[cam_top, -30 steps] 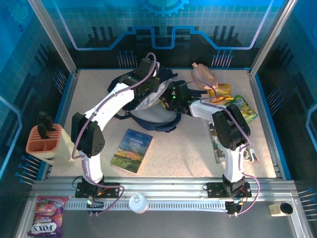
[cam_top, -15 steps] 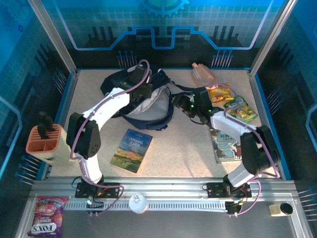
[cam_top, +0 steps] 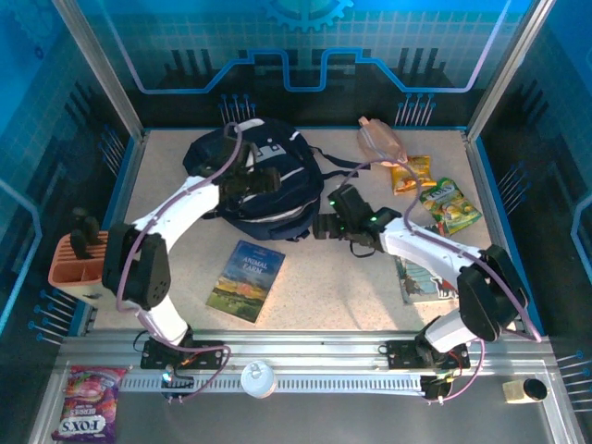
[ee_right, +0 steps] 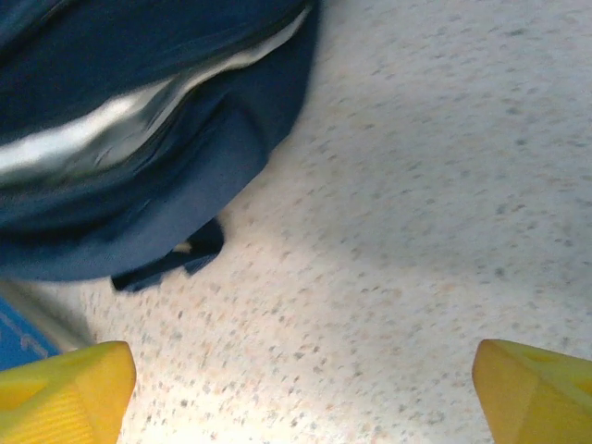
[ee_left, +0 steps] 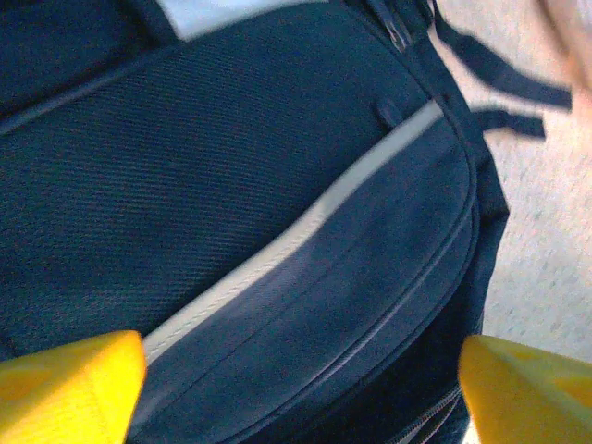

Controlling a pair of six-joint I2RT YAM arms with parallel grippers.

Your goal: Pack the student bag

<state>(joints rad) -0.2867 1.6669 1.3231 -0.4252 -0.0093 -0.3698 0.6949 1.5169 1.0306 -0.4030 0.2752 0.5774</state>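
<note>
The student bag [cam_top: 268, 199], dark navy with grey-white trim, lies flat at the back middle of the table. My left gripper [cam_top: 266, 178] hovers over its top face. In the left wrist view its yellow fingertips [ee_left: 69, 388] stand wide apart above the bag's [ee_left: 277, 185] grey stripe, open and holding nothing. My right gripper [cam_top: 321, 226] is just off the bag's near right edge. In the right wrist view it [ee_right: 301, 398] is open over bare table, with the bag [ee_right: 139, 139] and a strap end at the upper left.
An "Animal Farm" book [cam_top: 245, 279] lies in front of the bag. A second book [cam_top: 421, 277] lies partly under the right arm. Snack packs [cam_top: 450, 205] and a pinkish pouch [cam_top: 379, 139] sit at the back right. An orange holder [cam_top: 81, 264] stands at the left edge.
Both grippers have opened. The left one let go of the bag's flap, and the bag now lies shut and flat. The right gripper has drawn out of the bag to the table beside it.
</note>
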